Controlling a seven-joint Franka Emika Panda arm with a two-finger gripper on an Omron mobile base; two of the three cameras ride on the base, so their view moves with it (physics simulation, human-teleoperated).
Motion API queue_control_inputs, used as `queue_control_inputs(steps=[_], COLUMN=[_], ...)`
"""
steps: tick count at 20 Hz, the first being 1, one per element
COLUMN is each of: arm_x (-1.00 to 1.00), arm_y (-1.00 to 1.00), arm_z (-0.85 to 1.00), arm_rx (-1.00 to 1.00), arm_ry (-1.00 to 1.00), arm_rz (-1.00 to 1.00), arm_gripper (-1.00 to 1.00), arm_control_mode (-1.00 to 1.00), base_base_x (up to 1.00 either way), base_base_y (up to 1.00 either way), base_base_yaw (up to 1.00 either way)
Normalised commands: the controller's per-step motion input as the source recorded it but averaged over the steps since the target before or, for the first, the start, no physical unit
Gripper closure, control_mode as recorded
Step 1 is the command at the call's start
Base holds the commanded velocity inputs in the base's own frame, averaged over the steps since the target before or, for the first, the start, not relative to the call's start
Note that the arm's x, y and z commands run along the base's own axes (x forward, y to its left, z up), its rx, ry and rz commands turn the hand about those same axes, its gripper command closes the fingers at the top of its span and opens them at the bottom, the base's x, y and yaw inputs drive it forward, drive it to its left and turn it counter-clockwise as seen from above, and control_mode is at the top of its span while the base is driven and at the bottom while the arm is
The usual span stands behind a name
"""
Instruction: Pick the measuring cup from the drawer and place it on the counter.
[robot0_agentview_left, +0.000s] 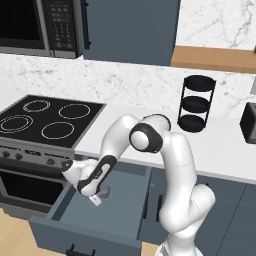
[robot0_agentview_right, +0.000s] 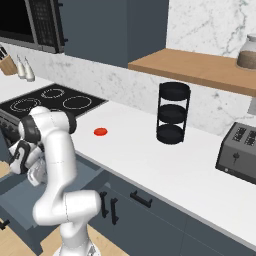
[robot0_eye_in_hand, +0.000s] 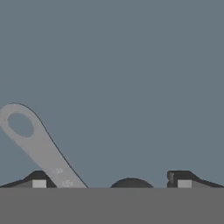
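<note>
The drawer (robot0_agentview_left: 122, 200) stands pulled out below the counter (robot0_agentview_left: 150, 137), and my arm reaches down into it. In the hand view the measuring cup's long grey handle (robot0_eye_in_hand: 39, 146), with a hole at its end, lies on the drawer floor (robot0_eye_in_hand: 131, 65) and runs down to my left fingertip (robot0_eye_in_hand: 39, 180). A dark rounded edge (robot0_eye_in_hand: 131, 183) shows between the tips. My gripper (robot0_eye_in_hand: 111, 181) is open, with its fingers wide apart, low over the cup. From the left base view the gripper (robot0_agentview_left: 96, 198) is inside the drawer with a grey round shape (robot0_agentview_left: 104, 191) beside it.
A black stovetop (robot0_agentview_left: 47, 120) lies left of the drawer with the oven below. On the counter are a flat red disc (robot0_agentview_right: 100, 132), a black tiered rack (robot0_agentview_right: 173, 112) and a toaster (robot0_agentview_right: 240, 152). A microwave (robot0_agentview_left: 40, 25) hangs above the stove.
</note>
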Motion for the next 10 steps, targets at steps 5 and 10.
queue_control_inputs(steps=[5,10], arm_x=[0.24,-0.01], arm_y=[0.0,-0.01], arm_z=[-0.26,0.01], arm_rx=[-0.01,0.0], arm_ry=[0.0,-0.01], arm_rz=[0.0,0.0], arm_gripper=[1.0,1.0], arm_control_mode=[-1.0,-1.0], base_base_x=[0.0,0.0], base_base_y=[0.0,0.0], base_base_yaw=[0.0,0.0])
